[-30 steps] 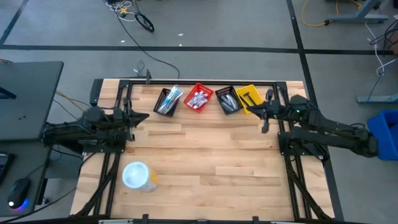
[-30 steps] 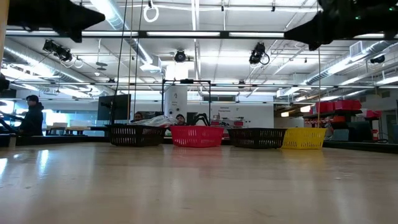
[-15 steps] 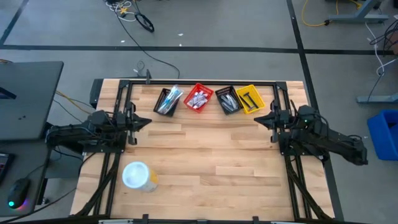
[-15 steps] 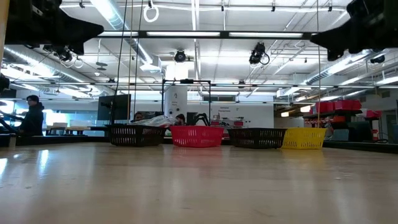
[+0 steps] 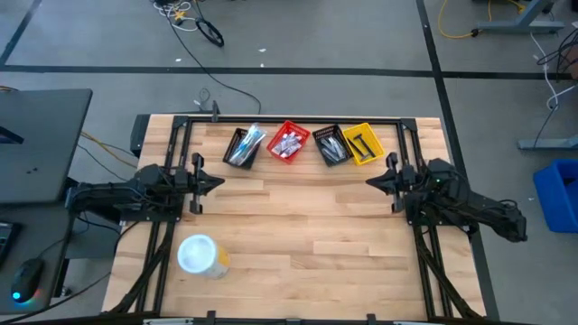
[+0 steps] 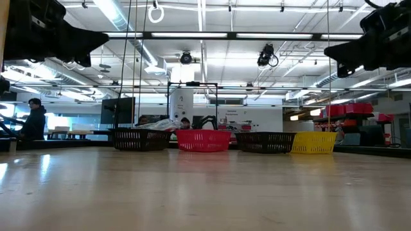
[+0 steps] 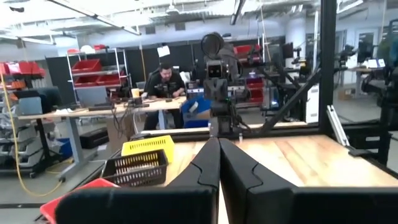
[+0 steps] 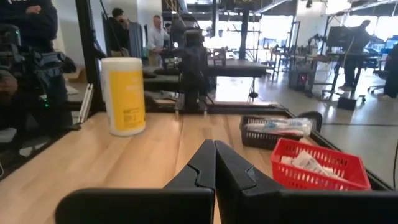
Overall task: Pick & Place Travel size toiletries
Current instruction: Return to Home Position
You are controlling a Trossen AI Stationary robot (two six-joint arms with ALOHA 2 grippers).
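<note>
With both pairs of jaws pressed together on nothing, the left arm (image 5: 135, 191) and right arm (image 5: 465, 200) hang over the side edges of the surface (image 5: 298, 226), tips pointing inward. Four baskets line the far edge: a left black basket (image 6: 140, 140), one red basket (image 6: 203, 141), a right black basket (image 6: 264, 142) and one yellow basket (image 6: 313, 143). The travel size toiletries (image 5: 289, 143) lie inside them, too bunched to count. One white-lidded tub (image 5: 199, 255) stands near the left front. Compared with a second ago, the right arm's jaws have drawn back from the yellow basket, and the left arm's have shifted slightly.
</note>
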